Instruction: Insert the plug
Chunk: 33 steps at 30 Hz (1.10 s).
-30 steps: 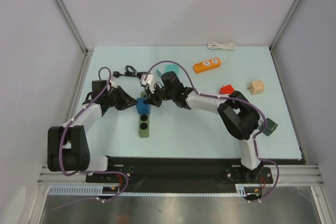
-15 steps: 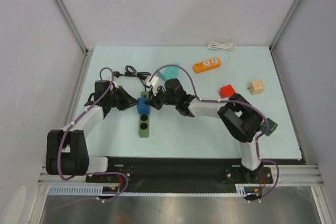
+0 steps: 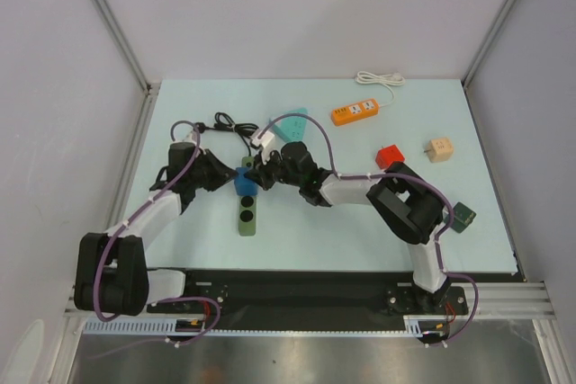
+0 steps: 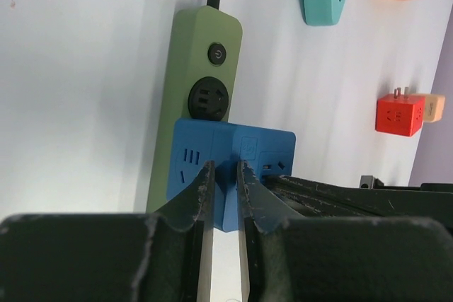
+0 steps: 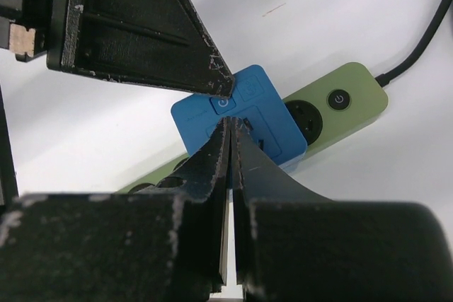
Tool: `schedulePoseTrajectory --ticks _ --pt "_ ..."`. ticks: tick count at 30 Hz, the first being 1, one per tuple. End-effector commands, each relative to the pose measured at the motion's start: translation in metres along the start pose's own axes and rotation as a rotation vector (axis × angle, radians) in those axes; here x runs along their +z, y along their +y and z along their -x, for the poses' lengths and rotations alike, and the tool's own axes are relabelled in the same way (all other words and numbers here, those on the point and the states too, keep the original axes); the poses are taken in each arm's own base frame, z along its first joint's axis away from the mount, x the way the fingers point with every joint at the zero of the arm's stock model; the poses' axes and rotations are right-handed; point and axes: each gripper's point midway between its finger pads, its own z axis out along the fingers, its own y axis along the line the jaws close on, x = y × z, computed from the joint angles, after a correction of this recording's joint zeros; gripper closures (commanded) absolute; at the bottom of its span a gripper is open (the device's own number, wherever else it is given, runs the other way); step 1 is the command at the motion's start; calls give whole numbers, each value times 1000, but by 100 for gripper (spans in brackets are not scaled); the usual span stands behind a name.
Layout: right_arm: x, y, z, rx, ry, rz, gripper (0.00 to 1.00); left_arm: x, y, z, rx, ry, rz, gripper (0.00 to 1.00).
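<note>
While the black plug [image 3: 219, 120] lies aside, the shut right pincer [image 5: 230, 122] and narrow left pincer [image 4: 223, 167] touch the blue block [image 4: 276, 148], likely to push it into the green strip [image 4: 195, 47].

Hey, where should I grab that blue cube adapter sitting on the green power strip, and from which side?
Take the blue cube adapter by its two flat side walls facing across the green power strip, coming down from above. Those walls look parallel, one overhangs the strip's edge, and the adapter sits squarely on the strip, so a top approach probably gives the fingers the most room.
</note>
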Motion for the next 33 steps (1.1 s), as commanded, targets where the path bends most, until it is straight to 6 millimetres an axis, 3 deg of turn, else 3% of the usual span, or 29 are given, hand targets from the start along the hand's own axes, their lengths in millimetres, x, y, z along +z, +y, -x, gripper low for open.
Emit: schedulePoseTrajectory --ticks 1,8,10,12,13,14,15,16,17,19,20,24,25,29,33 --pt "-44 32 -185 228 518 -30 100 7 81 -89 -21 221 293 100" --pt "-42 32 -185 237 504 -67 100 4 81 -86 -8 195 307 100" --pt "-39 34 -179 210 507 -59 100 3 68 -77 2 186 275 100" --pt "-31 35 -159 149 502 -53 100 -2 56 -70 9 195 265 91" --pt "-28 35 -149 131 495 -46 100 -4 35 -49 26 154 229 85" --pt "-29 33 -142 110 510 -44 100 -10 31 -46 32 161 242 74" --pt "-20 33 -115 90 465 -34 100 -13 23 -37 42 143 237 67" --pt "-16 33 -103 73 451 -30 100 -19 2 -18 61 101 201 54" --pt "-17 31 -98 51 462 -32 100 -24 -3 -14 65 98 200 51" --pt "-9 30 -67 20 407 -25 100 -31 -21 3 83 61 172 42" --pt "-12 30 -65 26 426 -23 99 -36 -25 6 86 55 166 41" --pt "-10 24 -23 -22 371 -13 97 -44 -37 20 92 25 143 38" --pt "-8 24 -4 -34 338 -12 97 -46 -39 22 87 24 133 37" --pt "-15 24 32 -36 293 5 96 -46 -35 30 78 29 121 37" --pt "-21 22 51 -34 269 -3 96 -47 -23 42 56 17 125 37"
